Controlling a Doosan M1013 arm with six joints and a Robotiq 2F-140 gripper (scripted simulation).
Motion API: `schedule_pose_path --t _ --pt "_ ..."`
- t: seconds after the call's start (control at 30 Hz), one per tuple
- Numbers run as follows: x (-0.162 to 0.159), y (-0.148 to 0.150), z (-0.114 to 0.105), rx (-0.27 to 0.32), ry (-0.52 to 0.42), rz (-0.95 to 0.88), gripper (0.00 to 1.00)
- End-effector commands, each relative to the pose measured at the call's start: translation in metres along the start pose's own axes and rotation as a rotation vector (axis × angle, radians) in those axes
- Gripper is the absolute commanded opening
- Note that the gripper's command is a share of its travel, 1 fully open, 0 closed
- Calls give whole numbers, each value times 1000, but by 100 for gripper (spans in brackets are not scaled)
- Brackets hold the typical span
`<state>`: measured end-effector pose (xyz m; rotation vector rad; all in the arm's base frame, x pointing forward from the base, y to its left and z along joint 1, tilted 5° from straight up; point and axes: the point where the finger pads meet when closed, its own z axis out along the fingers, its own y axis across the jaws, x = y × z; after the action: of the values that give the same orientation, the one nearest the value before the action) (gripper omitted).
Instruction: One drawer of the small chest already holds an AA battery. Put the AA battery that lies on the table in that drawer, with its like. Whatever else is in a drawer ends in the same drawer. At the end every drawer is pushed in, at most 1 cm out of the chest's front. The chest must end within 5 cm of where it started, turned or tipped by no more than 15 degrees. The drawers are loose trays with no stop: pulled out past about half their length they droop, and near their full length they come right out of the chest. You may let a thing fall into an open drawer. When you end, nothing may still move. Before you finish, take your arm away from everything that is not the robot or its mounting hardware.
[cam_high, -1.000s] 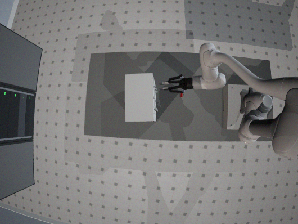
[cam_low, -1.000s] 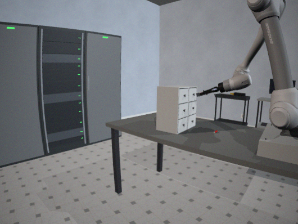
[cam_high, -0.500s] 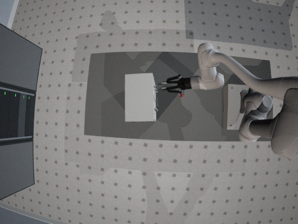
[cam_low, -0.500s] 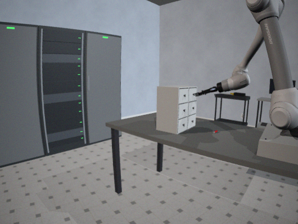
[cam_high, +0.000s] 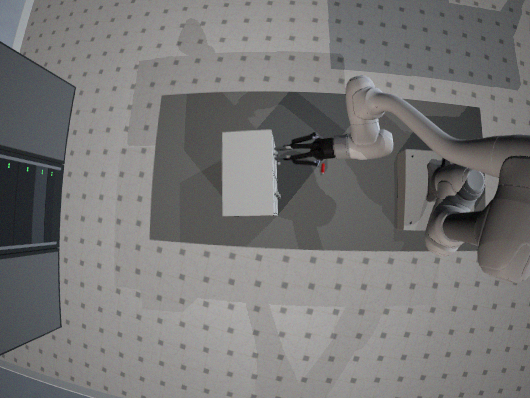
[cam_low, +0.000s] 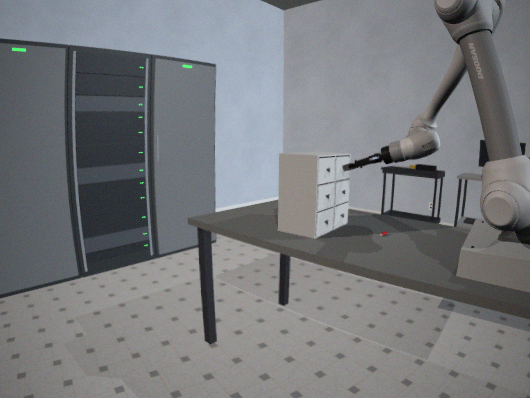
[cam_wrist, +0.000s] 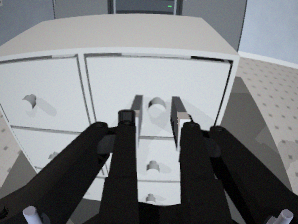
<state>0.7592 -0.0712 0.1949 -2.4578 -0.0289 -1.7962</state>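
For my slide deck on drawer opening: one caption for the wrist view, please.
The gripper, fingers part-closed and holding nothing, straddles a top-row drawer knob on the small white chest.

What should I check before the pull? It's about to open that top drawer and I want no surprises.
1. Gripper lined up with the top drawer's knob: ok.
2. Fingers clamped on the knob: not ok, they straddle it with gaps.
3. All drawers pushed in: ok.
4. Chest upright on the table: ok.
5. AA battery lying free on the table: ok.
6. Which drawer holds the other battery: cannot tell.
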Motion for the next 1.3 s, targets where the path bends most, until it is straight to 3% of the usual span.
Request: schedule_pose_path --t 0.0,0.93,0.97,1.27 --pt "1 0 2 0 0 0 20" --pt "1 0 3 0 0 0 20" --pt "1 0 3 0 0 0 8" --pt "1 0 3 0 0 0 8"
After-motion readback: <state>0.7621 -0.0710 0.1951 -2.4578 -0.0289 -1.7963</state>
